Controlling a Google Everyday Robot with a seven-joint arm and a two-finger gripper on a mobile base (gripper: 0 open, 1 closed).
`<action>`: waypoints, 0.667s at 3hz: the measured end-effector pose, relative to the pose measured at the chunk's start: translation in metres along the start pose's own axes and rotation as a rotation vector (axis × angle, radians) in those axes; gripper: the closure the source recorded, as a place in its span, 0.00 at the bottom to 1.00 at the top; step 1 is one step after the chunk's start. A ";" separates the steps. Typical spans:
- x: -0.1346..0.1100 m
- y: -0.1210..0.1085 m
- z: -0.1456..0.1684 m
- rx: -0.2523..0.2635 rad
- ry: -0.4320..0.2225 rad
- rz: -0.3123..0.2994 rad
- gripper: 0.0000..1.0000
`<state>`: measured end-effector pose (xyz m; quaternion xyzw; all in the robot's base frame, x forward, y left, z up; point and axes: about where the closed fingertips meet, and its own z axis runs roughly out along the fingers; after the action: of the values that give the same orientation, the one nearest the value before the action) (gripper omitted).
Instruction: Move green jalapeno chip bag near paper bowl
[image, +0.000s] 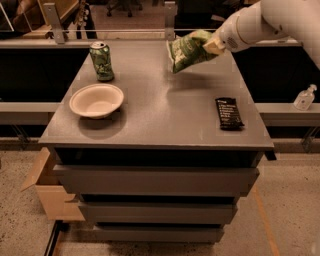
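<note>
The chip bag (189, 50) hangs in the air above the far right part of the surface (165, 115), tilted with its free left end drooping lower than the held end. A soft shadow lies on the surface just beneath it, which suggests the bag is clear of the top and not dragging. The gripper (213, 45) has it by the right edge, closed on the foil. The fingertips are partly hidden by the bag, so how deep the pinch goes is hard to say. A hold at one end fits a puffy bag: the crimped edge is flat enough to pinch, while the body would only squash.

The white arm (260, 22) reaches in from the upper right, leaving the path leftward open. The paper bowl (96, 100) sits well apart from the bag, near the front left of the surface, with a green soda can (101, 61) upright just behind it. The likeliest landing spot is the bare stretch to the bowl's right, since that avoids the can. A flat black snack bar (229, 113) lies near the right front edge, out of the way of that route.
</note>
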<state>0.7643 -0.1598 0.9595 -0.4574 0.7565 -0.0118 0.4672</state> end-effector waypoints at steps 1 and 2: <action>-0.040 0.009 -0.026 0.014 -0.121 -0.066 1.00; -0.040 0.009 -0.026 0.014 -0.121 -0.066 1.00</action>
<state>0.7456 -0.1372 0.9975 -0.4789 0.7112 -0.0046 0.5147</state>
